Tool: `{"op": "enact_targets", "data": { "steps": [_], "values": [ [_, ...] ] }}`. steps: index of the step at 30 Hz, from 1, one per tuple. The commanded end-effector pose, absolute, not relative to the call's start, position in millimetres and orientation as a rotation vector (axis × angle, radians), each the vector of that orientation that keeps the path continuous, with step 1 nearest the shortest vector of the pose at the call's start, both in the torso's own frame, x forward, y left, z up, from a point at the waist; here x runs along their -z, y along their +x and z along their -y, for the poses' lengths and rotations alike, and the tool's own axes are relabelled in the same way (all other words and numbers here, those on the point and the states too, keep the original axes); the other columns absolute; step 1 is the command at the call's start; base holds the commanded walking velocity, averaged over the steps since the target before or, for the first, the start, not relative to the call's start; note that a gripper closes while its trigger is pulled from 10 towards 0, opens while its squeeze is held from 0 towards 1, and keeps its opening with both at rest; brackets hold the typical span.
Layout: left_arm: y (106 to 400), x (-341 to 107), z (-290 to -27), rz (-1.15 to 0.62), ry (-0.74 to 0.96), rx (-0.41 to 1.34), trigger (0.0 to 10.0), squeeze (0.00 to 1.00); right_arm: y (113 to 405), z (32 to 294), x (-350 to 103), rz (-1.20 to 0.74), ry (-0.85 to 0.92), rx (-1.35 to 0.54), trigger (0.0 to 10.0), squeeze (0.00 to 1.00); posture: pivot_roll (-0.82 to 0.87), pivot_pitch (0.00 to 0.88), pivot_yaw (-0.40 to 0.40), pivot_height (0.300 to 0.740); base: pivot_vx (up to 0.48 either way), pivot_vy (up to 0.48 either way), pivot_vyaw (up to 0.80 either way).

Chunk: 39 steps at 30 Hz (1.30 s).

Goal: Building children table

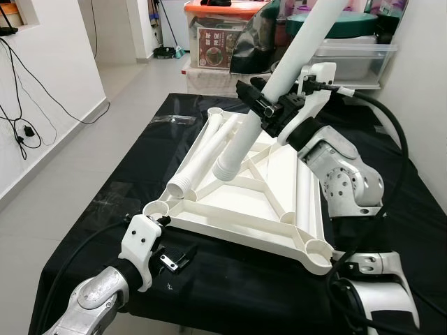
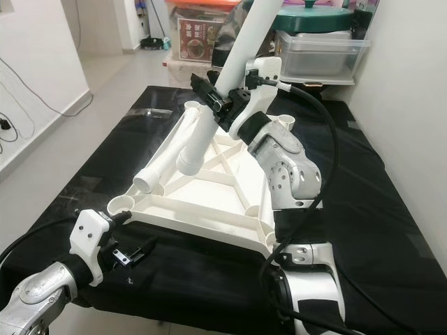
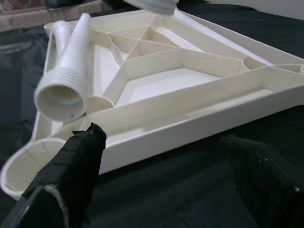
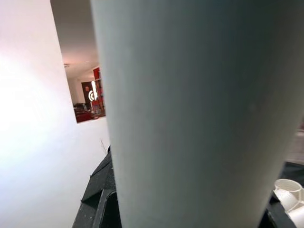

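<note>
The white children's table top (image 1: 230, 234) lies upside down on a black cloth, its ribs and corner sockets facing up. My right gripper (image 1: 262, 105) is shut on a long white leg (image 1: 293, 63), also seen close up as the leg (image 4: 199, 118). That leg is tilted, with its threaded end hanging just above the middle of the table top. Two more legs (image 1: 202, 150) lie across the table top's left side. My left gripper (image 1: 176, 258) is open, low beside the front-left corner socket (image 1: 157, 208). Its black fingers (image 3: 76, 166) stand apart just before the table top's rim (image 3: 190, 128).
The black cloth (image 1: 105, 202) covers a low surface that ends near my body. Storage boxes (image 1: 216, 42) and a clear plastic bin (image 1: 353, 59) stand behind it. A white wall with hanging cables (image 1: 28, 125) runs along the left, with grey floor between.
</note>
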<state>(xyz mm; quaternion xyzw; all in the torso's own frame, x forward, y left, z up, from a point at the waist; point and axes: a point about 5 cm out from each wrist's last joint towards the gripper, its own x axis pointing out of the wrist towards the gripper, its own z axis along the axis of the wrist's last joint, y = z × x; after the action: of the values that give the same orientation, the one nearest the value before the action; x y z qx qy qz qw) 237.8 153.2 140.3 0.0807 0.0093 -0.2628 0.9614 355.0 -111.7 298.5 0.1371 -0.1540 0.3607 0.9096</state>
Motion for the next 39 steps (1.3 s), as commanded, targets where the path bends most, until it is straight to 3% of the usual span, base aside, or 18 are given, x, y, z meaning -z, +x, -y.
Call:
{"op": "enact_targets", "data": {
  "steps": [1,12,18,24,28,31,39],
  "values": [
    [242,-141,-155,-0.018,0.197,0.518,10.0,0.0,351,105,-297,0.321,0.294,-0.77,0.0,0.0,0.1,0.0,-0.05,0.74,0.0,0.0,0.0],
    [264,-157,-155,0.028,0.253,0.585,10.0,0.0,317,57,-285,0.315,0.283,-1.078,0.0,0.0,0.09,0.0,-0.038,0.74,0.0,0.0,0.0],
    [265,-162,-152,0.026,0.239,0.676,10.0,0.0,307,51,-283,0.333,0.276,-1.216,0.0,0.0,0.1,0.0,-0.038,0.74,0.0,0.0,0.0],
    [263,-175,-155,0.024,0.226,0.816,10.0,0.0,283,45,-277,0.315,0.271,-1.518,0.0,0.0,0.1,0.0,-0.042,0.74,0.0,0.0,0.0],
    [264,-177,-154,0.016,0.231,0.861,10.0,0.0,279,43,-275,0.303,0.296,-1.588,0.0,0.0,0.11,0.0,-0.045,0.74,0.0,0.0,0.0],
    [255,-181,-142,-0.004,0.197,1.017,10.0,0.0,271,46,-274,0.317,0.373,-1.763,0.0,0.0,0.11,0.0,-0.039,0.74,0.0,0.0,0.0],
    [232,-188,-123,-0.051,0.115,1.28,10.0,0.0,270,41,-275,0.38,0.421,-1.901,0.0,0.0,0.12,0.0,-0.026,0.74,0.0,0.0,0.0]
  ]
}}
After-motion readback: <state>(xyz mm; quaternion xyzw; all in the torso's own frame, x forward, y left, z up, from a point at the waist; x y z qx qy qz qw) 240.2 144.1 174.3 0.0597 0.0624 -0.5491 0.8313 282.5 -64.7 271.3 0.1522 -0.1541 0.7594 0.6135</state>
